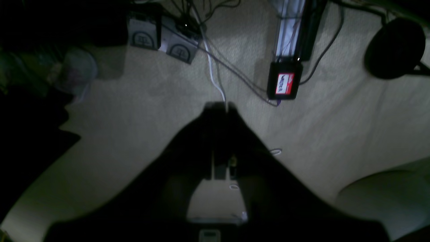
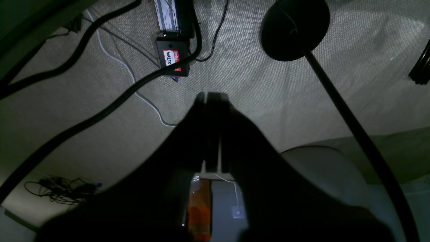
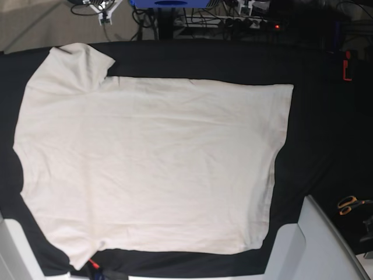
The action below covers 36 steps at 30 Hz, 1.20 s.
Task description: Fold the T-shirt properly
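Above the carpeted floor, both the left pincer (image 1: 220, 107) and right pincer (image 2: 211, 96) hang closed, empty.

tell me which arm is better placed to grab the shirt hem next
Left, probably: the left arm sits by the T-shirt hem, the right arm by the sleeves.

A black counter (image 3: 315, 116) carries the cream T-shirt (image 3: 151, 163), which lies spread flat on it and covers most of its top. Beyond the T-shirt's straight hem edge, toward the counter's right side, a pair of orange-handled scissors (image 3: 349, 204) lies near the corner, well apart from the cloth.
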### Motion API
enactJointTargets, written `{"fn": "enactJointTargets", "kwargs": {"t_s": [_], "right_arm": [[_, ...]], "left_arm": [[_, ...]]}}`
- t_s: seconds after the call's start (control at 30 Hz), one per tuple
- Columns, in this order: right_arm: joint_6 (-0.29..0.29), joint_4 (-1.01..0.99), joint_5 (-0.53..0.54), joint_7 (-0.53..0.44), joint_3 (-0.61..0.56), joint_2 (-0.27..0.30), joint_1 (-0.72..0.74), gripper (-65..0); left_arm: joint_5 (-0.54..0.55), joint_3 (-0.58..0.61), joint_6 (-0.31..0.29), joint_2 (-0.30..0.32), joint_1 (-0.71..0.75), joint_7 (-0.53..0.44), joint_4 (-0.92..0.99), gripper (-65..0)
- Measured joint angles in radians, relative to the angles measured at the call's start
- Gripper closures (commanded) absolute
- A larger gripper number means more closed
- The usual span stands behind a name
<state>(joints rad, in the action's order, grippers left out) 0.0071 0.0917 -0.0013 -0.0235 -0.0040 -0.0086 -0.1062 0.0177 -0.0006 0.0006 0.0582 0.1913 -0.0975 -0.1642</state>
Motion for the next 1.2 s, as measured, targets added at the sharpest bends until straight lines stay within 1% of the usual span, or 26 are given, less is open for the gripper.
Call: {"fn": "enactJointTargets", "kwargs": {"t_s": [0.03,0.1,0.17,0.2,0.27,0.3,0.33,0.37,0.4,0.43,0.47,0.5,0.53,0.57,0.6,0.63,0.67,0.7,0.73,0.77,0.83,0.97,1.07,1.1,1.17,1.2], "right_arm": [[0.000,0.000,0.000,-0.002,0.000,0.000,0.000,-12.5],[0.000,0.000,0.000,0.000,0.000,0.000,-0.002,-17.0],[0.000,0.000,0.000,0.001,0.000,0.000,-0.003,-18.6],[0.000,0.000,0.000,0.001,0.000,0.000,-0.003,-19.4],[0.000,0.000,0.000,0.000,0.000,0.000,-0.004,-22.5],[0.000,0.000,0.000,0.000,0.000,0.000,-0.005,-26.9],[0.000,0.000,0.000,0.002,0.000,0.000,-0.005,-33.6],[0.000,0.000,0.000,0.003,0.000,0.000,-0.005,-40.8],[0.000,0.000,0.000,0.005,0.000,0.000,-0.006,-48.0],[0.000,0.000,0.000,0.006,0.000,0.000,-0.006,-54.6],[0.000,0.000,0.000,0.005,0.000,0.001,-0.006,-58.8],[0.000,0.000,0.000,0.001,-0.001,0.001,-0.006,-58.7],[0.000,0.000,0.000,0.001,0.000,0.000,-0.006,-56.1],[0.000,0.000,0.000,0.000,0.000,0.000,-0.006,-51.9],[0.000,0.000,0.001,0.001,0.000,0.000,-0.006,-45.5],[0.000,0.000,0.001,0.001,0.000,0.000,-0.006,-36.6],[0.000,0.000,0.001,0.001,0.000,0.001,-0.006,-25.4],[0.000,0.000,-0.002,0.002,-0.003,0.002,-0.005,-12.0],[0.000,0.000,-0.001,0.003,-0.005,0.006,-0.005,0.0],[0.000,0.000,0.000,0.003,-0.004,0.008,-0.005,0.0],[-0.008,-0.002,0.000,0.005,-0.002,0.014,-0.005,-6.2],[-0.007,-0.002,0.000,0.006,-0.002,0.016,-0.008,-0.9],[-0.006,-0.002,0.000,0.008,-0.002,0.014,-0.009,0.0],[-0.006,-0.001,0.000,0.012,-0.003,0.013,-0.012,0.0],[-0.007,0.021,-0.001,0.057,-0.002,0.014,-0.031,0.0],[-0.007,0.044,-0.001,0.097,-0.002,0.014,-0.046,0.0]], "left_arm": [[0.031,0.000,0.000,0.000,-0.003,-0.003,-0.006,0.0],[0.089,0.000,0.000,0.001,-0.006,-0.008,-0.010,0.0],[0.141,0.000,-0.001,0.005,-0.005,-0.006,-0.010,0.0],[0.159,0.009,0.000,0.010,-0.003,-0.003,-0.008,-2.8],[0.167,0.011,0.000,0.018,0.001,0.000,-0.008,-21.2],[0.171,0.011,0.000,0.021,0.006,0.000,-0.009,-29.3],[0.171,0.011,0.000,0.023,0.009,0.000,-0.011,-36.2],[0.170,0.011,0.000,0.023,0.012,-0.001,-0.011,-40.3],[0.171,0.011,0.000,0.022,0.013,-0.003,-0.011,-42.0],[0.171,0.011,0.000,0.020,0.014,-0.003,-0.011,-41.8],[0.170,0.011,0.000,0.017,0.014,-0.003,-0.011,-41.8],[0.170,0.011,0.000,0.015,0.014,-0.003,-0.011,-41.6],[0.171,0.011,0.000,0.015,0.013,-0.003,-0.011,-40.2],[0.170,0.011,0.000,0.015,0.011,-0.003,-0.011,-36.0],[0.170,0.011,0.000,0.016,0.011,-0.004,-0.011,-29.0],[0.170,0.011,0.000,0.017,0.011,-0.004,-0.011,-18.9],[0.169,0.011,0.000,0.018,0.012,-0.003,-0.011,-6.1],[0.169,0.011,0.000,0.018,0.012,-0.003,-0.011,0.0],[0.170,0.011,0.000,0.018,0.013,-0.003,-0.011,0.0],[0.170,0.011,0.000,0.017,0.013,-0.003,-0.011,0.0],[0.170,0.011,0.000,0.018,0.012,-0.003,-0.011,0.0],[0.170,0.011,0.000,0.018,0.032,-0.006,-0.039,0.0],[0.168,0.011,0.000,0.020,0.088,-0.011,-0.123,0.0],[0.167,0.013,-0.001,0.027,0.117,0.001,-0.175,0.0],[0.168,0.012,-0.002,0.047,0.190,-0.005,-0.298,0.0],[0.171,0.003,0.000,0.058,0.226,-0.007,-0.358,0.0]]}}
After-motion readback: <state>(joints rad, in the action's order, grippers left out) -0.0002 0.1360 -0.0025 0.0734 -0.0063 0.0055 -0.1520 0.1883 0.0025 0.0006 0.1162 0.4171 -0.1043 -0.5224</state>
